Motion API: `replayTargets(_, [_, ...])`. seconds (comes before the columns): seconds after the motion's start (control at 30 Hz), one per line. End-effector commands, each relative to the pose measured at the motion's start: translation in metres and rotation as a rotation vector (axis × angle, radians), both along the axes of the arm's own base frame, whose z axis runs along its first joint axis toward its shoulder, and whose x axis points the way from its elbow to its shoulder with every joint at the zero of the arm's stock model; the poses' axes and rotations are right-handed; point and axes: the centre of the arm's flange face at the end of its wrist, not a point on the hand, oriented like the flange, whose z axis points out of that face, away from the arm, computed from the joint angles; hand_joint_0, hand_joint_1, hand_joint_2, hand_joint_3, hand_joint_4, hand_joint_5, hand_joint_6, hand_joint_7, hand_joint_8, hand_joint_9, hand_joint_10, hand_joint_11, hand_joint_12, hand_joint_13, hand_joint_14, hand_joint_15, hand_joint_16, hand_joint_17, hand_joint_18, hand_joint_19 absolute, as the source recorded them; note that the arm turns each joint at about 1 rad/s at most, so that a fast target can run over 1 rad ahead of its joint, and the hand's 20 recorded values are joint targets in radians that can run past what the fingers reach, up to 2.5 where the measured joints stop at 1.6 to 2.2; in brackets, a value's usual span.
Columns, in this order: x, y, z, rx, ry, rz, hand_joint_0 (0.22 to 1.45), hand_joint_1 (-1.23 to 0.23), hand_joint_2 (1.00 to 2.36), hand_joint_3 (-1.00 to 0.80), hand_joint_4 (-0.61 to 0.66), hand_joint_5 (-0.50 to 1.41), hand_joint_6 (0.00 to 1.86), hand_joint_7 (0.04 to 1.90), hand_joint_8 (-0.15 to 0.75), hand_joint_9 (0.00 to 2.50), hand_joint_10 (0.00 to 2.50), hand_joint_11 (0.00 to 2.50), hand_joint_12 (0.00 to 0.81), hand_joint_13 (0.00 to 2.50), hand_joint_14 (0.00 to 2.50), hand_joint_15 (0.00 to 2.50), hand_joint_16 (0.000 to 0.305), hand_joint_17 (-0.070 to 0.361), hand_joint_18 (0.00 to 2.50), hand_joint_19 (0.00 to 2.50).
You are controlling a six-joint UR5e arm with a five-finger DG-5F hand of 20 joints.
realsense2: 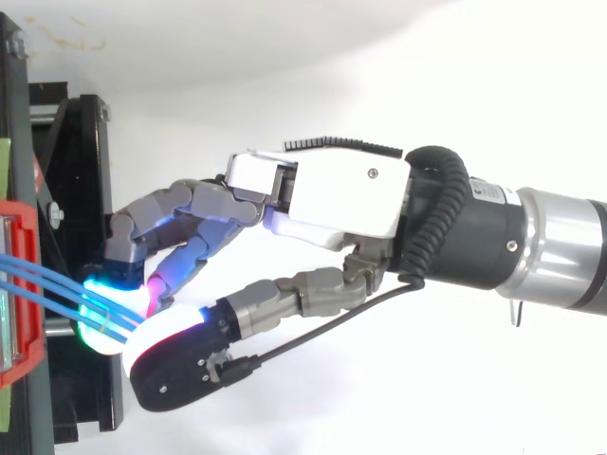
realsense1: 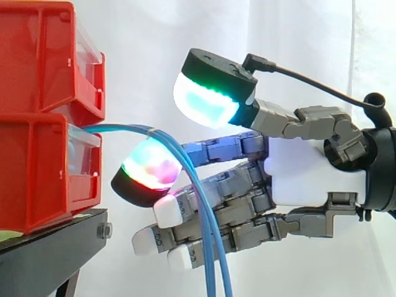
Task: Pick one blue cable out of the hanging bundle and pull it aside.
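A bundle of thin blue cables (realsense1: 201,210) comes out of the lower red bin (realsense1: 37,173), arcs over and hangs down in front of the stand. My hand (realsense1: 309,173) reaches in from the right with fairly straight fingers that pass behind the hanging cables. One fingertip (realsense1: 148,170) glows green and magenta right beside the bundle's bend. The thumb pad (realsense1: 204,99) glows green and cyan above the cables, clear of them. In the top view the cables (realsense2: 47,284) run from the bin to the gap between that glowing fingertip (realsense2: 95,313) and the thumb (realsense2: 175,355) of my hand (realsense2: 332,194).
Two red bins are stacked at the left, the upper one (realsense1: 43,55) above the cable exit, on a black stand (realsense1: 49,253). A white curtain hangs behind. Open room lies below and to the right of the hand.
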Motion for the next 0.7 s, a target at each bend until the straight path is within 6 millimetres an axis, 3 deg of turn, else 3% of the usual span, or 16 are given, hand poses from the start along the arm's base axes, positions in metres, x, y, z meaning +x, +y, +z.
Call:
replayTargets(0.0, [0.000, -0.001, -0.001, 0.000, 0.001, -0.001, 0.51, -0.59, 1.00, -0.50, 0.13, -0.09, 0.82, 0.87, 0.286, 0.97, 0.01, 0.38, 0.334, 0.59, 0.01, 0.25, 0.045, 0.102, 0.50, 0.40])
replayTargets(0.1, [0.000, 0.000, 0.000, 0.002, -0.001, 0.001, 0.56, -0.69, 1.00, -0.47, 0.08, -0.09, 0.84, 0.93, 0.275, 0.99, 0.01, 0.40, 0.324, 0.61, 0.01, 0.28, 0.042, 0.096, 0.51, 0.42])
replayTargets(0.23, [0.000, 0.000, 0.000, 0.003, 0.002, 0.001, 0.59, -0.80, 1.01, -0.31, 0.03, -0.10, 0.86, 1.01, 0.272, 1.00, 0.02, 0.45, 0.320, 0.66, 0.01, 0.35, 0.042, 0.094, 0.57, 0.48])
replayTargets(0.4, [-0.001, 0.000, 0.000, 0.002, 0.016, 0.001, 0.65, -0.89, 1.02, -0.22, -0.08, -0.13, 0.92, 0.92, 0.255, 0.99, 0.02, 0.49, 0.322, 0.68, 0.01, 0.36, 0.041, 0.093, 0.60, 0.49])
replayTargets(0.57, [-0.004, 0.000, 0.007, 0.001, 0.026, 0.001, 0.77, -0.90, 1.01, -0.37, -0.25, -0.17, 0.96, 0.93, 0.231, 0.96, 0.02, 0.49, 0.320, 0.69, 0.01, 0.35, 0.039, 0.089, 0.62, 0.47])
replayTargets(0.6, [-0.004, 0.000, 0.010, 0.002, 0.023, 0.001, 0.79, -0.89, 1.00, -0.50, -0.24, -0.18, 0.96, 0.92, 0.227, 0.96, 0.02, 0.50, 0.321, 0.69, 0.01, 0.35, 0.039, 0.088, 0.63, 0.47])
replayTargets(0.67, [-0.006, -0.001, 0.013, 0.001, 0.026, 0.001, 0.75, -0.88, 1.00, -0.50, -0.16, -0.19, 0.96, 0.87, 0.224, 0.93, 0.02, 0.51, 0.320, 0.70, 0.01, 0.35, 0.039, 0.089, 0.66, 0.45])
